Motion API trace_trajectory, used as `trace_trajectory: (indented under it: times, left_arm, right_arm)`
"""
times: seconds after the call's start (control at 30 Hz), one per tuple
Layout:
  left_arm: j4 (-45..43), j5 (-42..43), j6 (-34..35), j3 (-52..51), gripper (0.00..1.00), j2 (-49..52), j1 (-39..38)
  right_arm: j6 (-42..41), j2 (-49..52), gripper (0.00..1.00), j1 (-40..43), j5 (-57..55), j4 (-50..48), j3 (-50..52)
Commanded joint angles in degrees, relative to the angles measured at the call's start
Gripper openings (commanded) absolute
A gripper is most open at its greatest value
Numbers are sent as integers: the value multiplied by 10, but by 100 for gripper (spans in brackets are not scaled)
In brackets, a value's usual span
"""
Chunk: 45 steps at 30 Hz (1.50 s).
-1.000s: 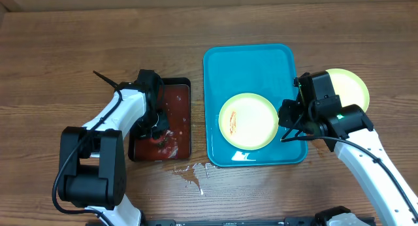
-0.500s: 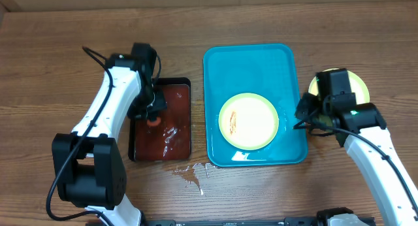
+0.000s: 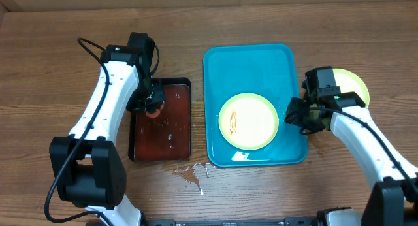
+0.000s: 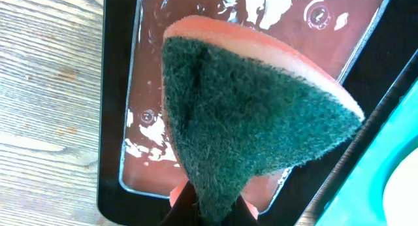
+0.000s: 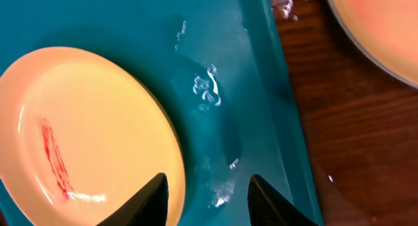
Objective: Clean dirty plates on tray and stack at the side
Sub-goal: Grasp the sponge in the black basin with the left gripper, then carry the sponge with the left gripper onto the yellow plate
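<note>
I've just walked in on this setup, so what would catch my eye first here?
The bright turquoise tray in the middle, holding a yellow-green plate with a red sauce smear. To its left, the left hand grips a green-and-orange sponge over a black tray of reddish water. The right hand hovers open at the tray's right edge.

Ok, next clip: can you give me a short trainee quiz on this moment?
1. True or false: the left hand is shut on a sponge over the black tray.
2. Fill in: the plate in the turquoise tray bears a red ____.
3. The right hand is: A) open above the turquoise tray; B) shut on the plate; C) resting on the black tray.
Key: 1 true; 2 smear; 3 A.
</note>
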State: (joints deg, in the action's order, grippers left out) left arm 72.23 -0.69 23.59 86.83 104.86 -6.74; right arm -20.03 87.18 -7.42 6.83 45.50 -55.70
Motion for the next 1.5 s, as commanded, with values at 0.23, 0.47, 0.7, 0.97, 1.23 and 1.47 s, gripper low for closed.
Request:
trace_trajectory:
  times: [0.23,0.47,0.7,0.97,1.23,1.47]
  left_arm:
    - [0,3,-14,13,4,-8,0]
    - [0,3,-14,13,4,-8,0]
    - [-2,3,-18,13,4,-8,0]
    - [8,3,-20,34,4,-8,0]
    - [30,17,-20,73,4,-8,-6]
    - [20,2,-17,74,5,-8,-42]
  right_arm:
    - [43,71,42,-1,54,-25,2]
    - [83,83,42,-29,83,-33,3]
    - [48,88,42,-46,6,-44,3]
    - [50,125,25,-50,31,-52,3]
    - [50,128,11,-86,33,-65,3]
    - [50,128,8,-90,31,-65,3]
